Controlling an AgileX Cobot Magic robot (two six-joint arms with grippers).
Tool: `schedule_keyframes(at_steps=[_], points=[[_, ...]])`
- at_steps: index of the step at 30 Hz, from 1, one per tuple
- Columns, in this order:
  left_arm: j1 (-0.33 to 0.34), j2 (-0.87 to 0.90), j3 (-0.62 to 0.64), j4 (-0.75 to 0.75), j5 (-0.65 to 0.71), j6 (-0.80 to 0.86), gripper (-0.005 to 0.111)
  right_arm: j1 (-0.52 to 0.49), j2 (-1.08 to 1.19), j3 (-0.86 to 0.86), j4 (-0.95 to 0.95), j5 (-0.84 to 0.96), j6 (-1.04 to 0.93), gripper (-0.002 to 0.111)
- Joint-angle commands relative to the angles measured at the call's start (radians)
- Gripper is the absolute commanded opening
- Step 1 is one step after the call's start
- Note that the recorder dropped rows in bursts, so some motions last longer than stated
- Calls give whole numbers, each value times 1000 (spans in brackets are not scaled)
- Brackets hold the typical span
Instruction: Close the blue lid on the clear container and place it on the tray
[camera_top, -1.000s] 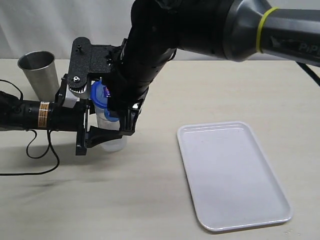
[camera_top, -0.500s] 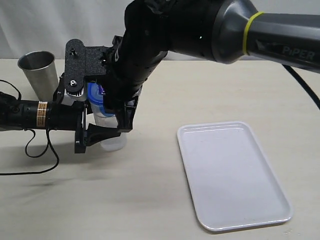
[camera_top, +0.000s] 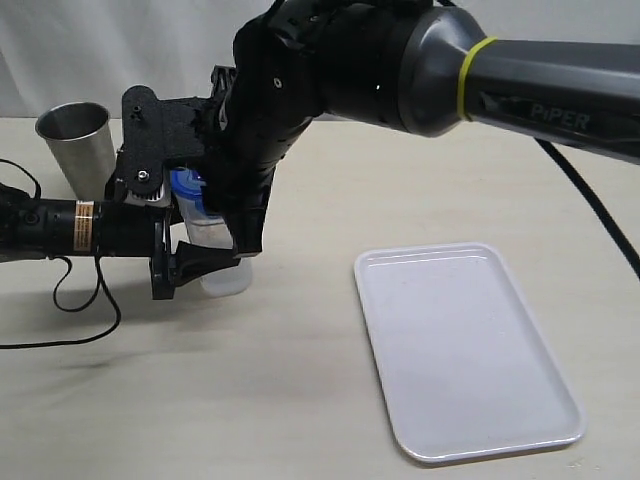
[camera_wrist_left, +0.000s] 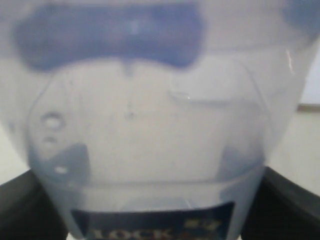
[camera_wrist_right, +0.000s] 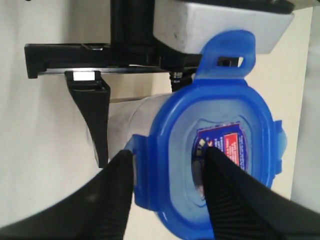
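Observation:
The clear container (camera_top: 224, 276) stands on the table with my left gripper (camera_top: 188, 266) shut on its side; it fills the left wrist view (camera_wrist_left: 150, 130), with black fingers (camera_wrist_left: 17, 207) at its lower corners. The blue lid (camera_wrist_right: 215, 160) with its red-and-white sticker sits on top of the container. My right gripper (camera_wrist_right: 167, 155) hangs over the lid, open. One finger is against a side tab and the other is over the lid's middle. In the exterior view the right arm hides most of the lid (camera_top: 185, 186). The white tray (camera_top: 470, 350) lies to the right.
A grey metal cup (camera_top: 77, 145) stands at the back left, behind the left arm. A black cable (camera_top: 60, 300) loops on the table under the left arm. The right arm's bulk (camera_top: 330, 70) reaches across the middle above the container.
The right arm has shifted left and lower over the container, and its jaws have narrowed a little round the lid's edge. The left gripper keeps its hold on the container.

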Motion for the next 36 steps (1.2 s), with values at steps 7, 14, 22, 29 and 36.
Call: schedule_keyframes(at_steps=[7,14,22,29,36], points=[[-10,-2,-5,70,-41,51,0,-12,151,55,-55,127,40,34],[-9,-2,-5,43,-41,56,0,-16,127,51,44,156,31,34],[-9,-2,-5,18,-41,56,0,-58,43,51,216,157,36,50],[-9,-2,-5,17,-41,56,0,-100,-48,51,405,150,-33,51],[-9,-2,-5,0,-41,56,0,-152,-111,41,607,136,92,51]])
